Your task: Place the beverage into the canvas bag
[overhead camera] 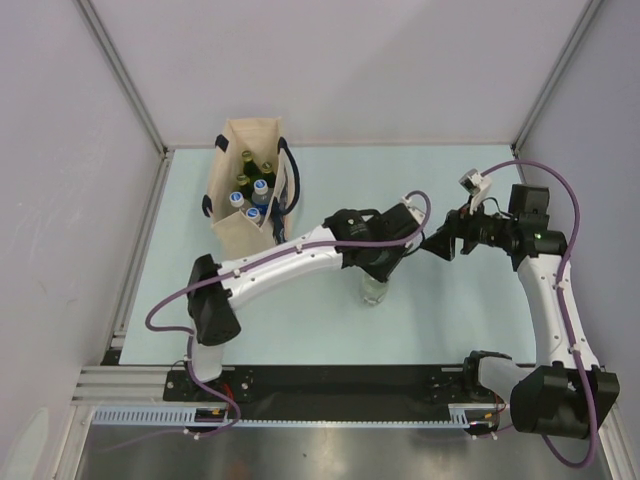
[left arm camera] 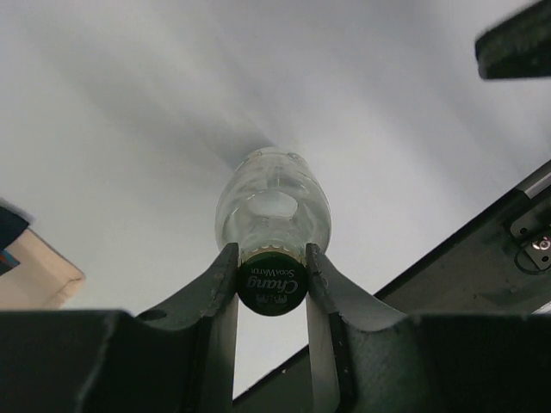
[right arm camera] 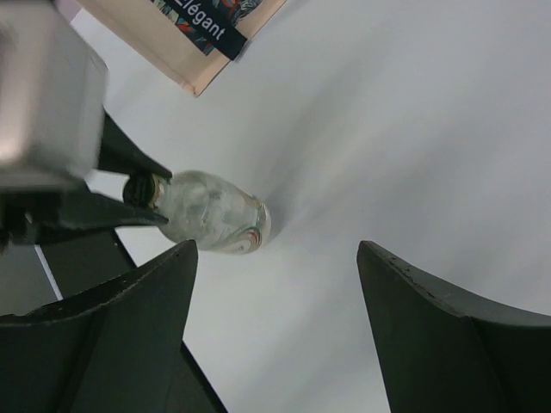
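The beverage (overhead camera: 374, 291) is a clear glass soda-water bottle with a green cap, being lifted from the pale table near the middle. My left gripper (left arm camera: 271, 277) is shut on its cap, with a finger pressed against each side, and the glass body (left arm camera: 272, 202) shows below the jaws. The canvas bag (overhead camera: 240, 232) stands upright at the back left, beige with dark navy handles, and holds several bottles (overhead camera: 250, 192). My right gripper (right arm camera: 275, 245) hangs open and empty to the right of the bottle (right arm camera: 215, 219); in the top view this gripper (overhead camera: 441, 245) points left.
Metal frame rails and grey walls (overhead camera: 120, 100) close in the table on three sides. The dark base rail (overhead camera: 340, 385) runs along the near edge. A corner of the bag (right arm camera: 164, 43) with its printed patch shows in the right wrist view.
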Controlling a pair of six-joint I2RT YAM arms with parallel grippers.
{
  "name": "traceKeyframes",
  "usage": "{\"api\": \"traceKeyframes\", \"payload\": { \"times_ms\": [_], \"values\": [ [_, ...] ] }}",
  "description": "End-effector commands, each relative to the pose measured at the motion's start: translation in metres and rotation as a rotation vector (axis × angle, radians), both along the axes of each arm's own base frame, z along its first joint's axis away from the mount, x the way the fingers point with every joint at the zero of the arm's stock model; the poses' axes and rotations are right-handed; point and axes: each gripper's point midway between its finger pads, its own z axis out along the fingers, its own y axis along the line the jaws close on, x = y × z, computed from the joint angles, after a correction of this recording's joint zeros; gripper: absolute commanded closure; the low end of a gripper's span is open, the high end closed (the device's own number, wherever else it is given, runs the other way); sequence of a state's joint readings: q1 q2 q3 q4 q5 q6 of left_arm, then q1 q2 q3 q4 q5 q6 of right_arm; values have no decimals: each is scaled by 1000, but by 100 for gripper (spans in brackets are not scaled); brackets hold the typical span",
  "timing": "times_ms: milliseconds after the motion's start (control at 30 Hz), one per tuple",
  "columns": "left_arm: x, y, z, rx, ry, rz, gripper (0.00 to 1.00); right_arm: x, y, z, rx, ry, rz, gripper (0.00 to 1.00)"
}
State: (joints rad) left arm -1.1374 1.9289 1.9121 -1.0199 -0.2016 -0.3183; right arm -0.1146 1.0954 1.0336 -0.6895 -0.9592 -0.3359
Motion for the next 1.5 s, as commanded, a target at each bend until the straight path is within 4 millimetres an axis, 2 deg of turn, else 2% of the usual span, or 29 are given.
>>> {"api": "traceKeyframes", "payload": {
  "times_ms": [0,33,200,367,400,433,567,600,800,933,1133,1367,1467],
  "values": [
    [31,29,117,-233,-178,42,100,-5,14,8,-1,-34,83,19],
    [32,38,131,-262,-199,50,100,-4,16,9,-6,-42,96,19],
    [58,76,174,-324,-281,131,100,-3,26,12,-24,-59,147,19],
    [78,108,232,-396,-404,193,100,3,29,12,-25,-48,155,19],
    [85,118,240,-394,-431,212,100,1,36,12,-24,-48,180,19],
    [88,125,256,-414,-468,229,100,1,37,11,-24,-45,182,19],
    [107,151,287,-412,-578,294,100,3,39,10,-29,-42,188,19],
    [108,156,299,-421,-613,299,100,3,39,9,-30,-40,190,19],
    [121,186,342,-473,-758,381,100,5,40,7,-33,-24,195,19],
    [129,203,362,-484,-836,427,100,6,41,3,-47,-17,206,19],
    [149,224,365,-466,-868,481,100,9,45,-2,-72,-5,228,19],
    [165,249,382,-490,-935,549,100,12,47,-7,-80,8,238,19],
    [177,255,379,-493,-933,569,100,12,48,-9,-83,12,242,19]
  ]
}}
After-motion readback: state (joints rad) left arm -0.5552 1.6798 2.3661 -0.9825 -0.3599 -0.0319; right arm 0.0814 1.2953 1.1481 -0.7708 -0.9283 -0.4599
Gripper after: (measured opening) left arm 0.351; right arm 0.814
